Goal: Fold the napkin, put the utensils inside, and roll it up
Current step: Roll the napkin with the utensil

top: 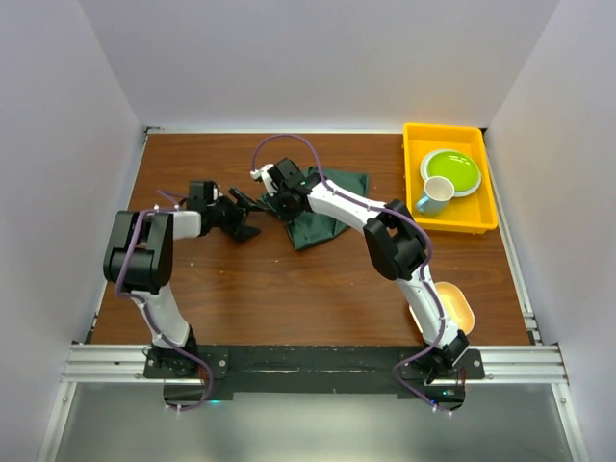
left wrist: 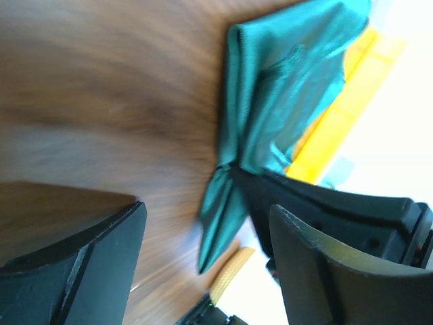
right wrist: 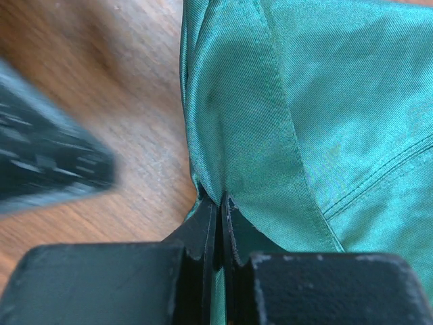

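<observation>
Napkin [top: 332,219] lies bunched at 12 o'clock on the table [top: 250,289]. Right gripper [right wrist: 220,203] is pinched tight on the hem at the napkin's 9 o'clock edge, probably to pull a fold across. Left gripper [left wrist: 206,210], just beside it at 9 o'clock, is spread wide and holds nothing.

Bench [top: 289,289]: bare wood across the near centre and the far left corner; passage free there. Far centre blocked by heaped napkin [top: 332,219], with right end effector [top: 274,202] and left end effector [top: 250,217] crowded at its left edge. Right arm [top: 351,207] crosses diagonally. Tray [top: 478,214] fills far right; dish [top: 460,310] near right. Walls [top: 67,144] close three sides.
</observation>
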Controlling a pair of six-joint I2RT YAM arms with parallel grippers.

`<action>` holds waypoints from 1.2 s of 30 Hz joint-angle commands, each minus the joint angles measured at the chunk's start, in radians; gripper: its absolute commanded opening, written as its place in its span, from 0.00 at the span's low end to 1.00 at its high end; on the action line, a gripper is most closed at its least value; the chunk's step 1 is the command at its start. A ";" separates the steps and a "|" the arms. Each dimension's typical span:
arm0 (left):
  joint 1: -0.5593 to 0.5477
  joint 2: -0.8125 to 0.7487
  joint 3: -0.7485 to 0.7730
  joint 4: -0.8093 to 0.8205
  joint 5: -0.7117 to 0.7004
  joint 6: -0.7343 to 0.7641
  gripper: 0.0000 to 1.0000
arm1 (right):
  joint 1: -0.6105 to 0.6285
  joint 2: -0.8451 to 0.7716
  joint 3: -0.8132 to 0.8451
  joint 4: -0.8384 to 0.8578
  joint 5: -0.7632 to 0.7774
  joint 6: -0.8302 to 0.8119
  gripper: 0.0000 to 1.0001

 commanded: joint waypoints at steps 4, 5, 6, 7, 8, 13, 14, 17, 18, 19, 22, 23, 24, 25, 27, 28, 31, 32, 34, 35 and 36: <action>-0.054 0.104 0.078 0.073 -0.031 -0.069 0.78 | -0.002 -0.027 -0.019 -0.080 -0.081 0.027 0.00; -0.059 0.114 0.088 0.066 -0.041 -0.070 0.75 | -0.002 -0.030 -0.022 -0.078 -0.084 0.029 0.00; -0.064 0.134 0.107 0.046 -0.049 -0.070 0.73 | -0.002 -0.033 -0.022 -0.077 -0.082 0.029 0.00; -0.070 0.145 0.120 0.023 -0.057 -0.070 0.72 | -0.002 -0.036 -0.025 -0.077 -0.084 0.031 0.00; -0.074 0.154 0.132 0.007 -0.068 -0.066 0.68 | -0.001 -0.036 -0.026 -0.077 -0.085 0.031 0.00; -0.090 0.191 0.167 -0.056 -0.098 -0.057 0.58 | -0.002 -0.054 -0.046 -0.062 -0.096 0.031 0.00; -0.091 0.193 0.167 -0.063 -0.110 -0.057 0.52 | -0.002 -0.057 -0.060 -0.049 -0.099 0.031 0.00; -0.093 0.196 0.166 -0.077 -0.123 -0.051 0.39 | -0.002 -0.056 -0.061 -0.048 -0.097 0.029 0.00; -0.093 0.191 0.164 -0.077 -0.124 -0.046 0.36 | -0.001 -0.056 -0.061 -0.049 -0.096 0.029 0.00; -0.093 0.187 0.164 -0.085 -0.127 -0.037 0.32 | -0.001 -0.056 -0.060 -0.051 -0.096 0.027 0.00; -0.093 0.167 0.155 -0.092 -0.129 -0.014 0.20 | 0.001 -0.065 -0.065 -0.051 -0.085 0.021 0.06; -0.093 0.165 0.148 -0.092 -0.124 -0.012 0.16 | 0.002 -0.068 -0.069 -0.052 -0.085 0.018 0.08; -0.094 0.162 0.144 -0.091 -0.121 -0.011 0.15 | 0.002 -0.077 -0.072 -0.049 -0.075 0.018 0.12; -0.094 0.159 0.141 -0.089 -0.115 -0.011 0.13 | 0.005 -0.082 -0.078 -0.051 -0.067 0.018 0.14; -0.096 0.144 0.135 -0.094 -0.109 -0.003 0.12 | 0.008 -0.099 -0.081 -0.055 -0.058 0.020 0.23; -0.096 0.139 0.132 -0.096 -0.108 -0.003 0.11 | 0.013 -0.105 -0.091 -0.052 -0.052 0.020 0.26; -0.096 0.118 0.128 -0.100 -0.092 0.011 0.07 | 0.030 -0.133 -0.106 -0.045 -0.035 0.023 0.40; -0.096 0.115 0.132 -0.134 -0.094 0.015 0.04 | 0.034 -0.139 -0.107 -0.043 -0.028 0.024 0.43; -0.096 0.104 0.132 -0.137 -0.089 0.020 0.02 | 0.047 -0.151 -0.117 -0.037 -0.021 0.026 0.53; -0.096 0.099 0.132 -0.143 -0.086 0.022 0.02 | 0.051 -0.154 -0.120 -0.035 -0.003 0.027 0.56; -0.096 0.093 0.132 -0.145 -0.086 0.022 0.01 | 0.054 -0.157 -0.123 -0.032 0.008 0.027 0.59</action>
